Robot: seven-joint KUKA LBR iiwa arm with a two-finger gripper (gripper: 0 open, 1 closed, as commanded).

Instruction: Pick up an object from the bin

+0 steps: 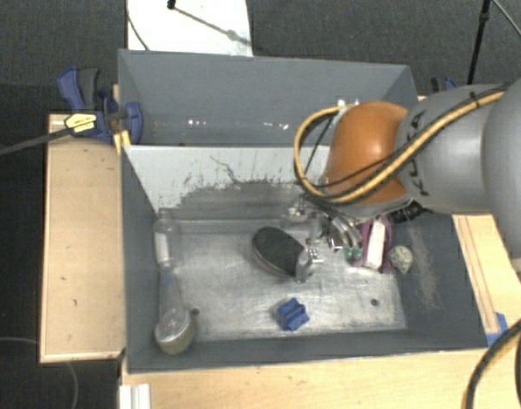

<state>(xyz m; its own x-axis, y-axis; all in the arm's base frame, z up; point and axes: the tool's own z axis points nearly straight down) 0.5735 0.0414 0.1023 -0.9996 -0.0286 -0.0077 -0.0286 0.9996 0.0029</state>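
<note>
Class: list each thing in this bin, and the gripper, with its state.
dark oval: lying on the bin floor, mid-bin
gripper: low in the bin, at the dark oval's right edge
blue piece: lying loose near the front
grey handled tool: lying along the left wall
pale lump: lying at the right

You're looking at a robotics lab: a KUKA arm (465, 152) with bundled cables (371, 191) reaches into a grey metal bin (260, 92), and loose leads (22, 146) trail over dark carpet (22, 41).

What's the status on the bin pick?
Gripper low at centre of bin, beside dark oval disc, arm side. Grip not confirmed. Nearby: small blue piece, apart, toward the front.
</note>
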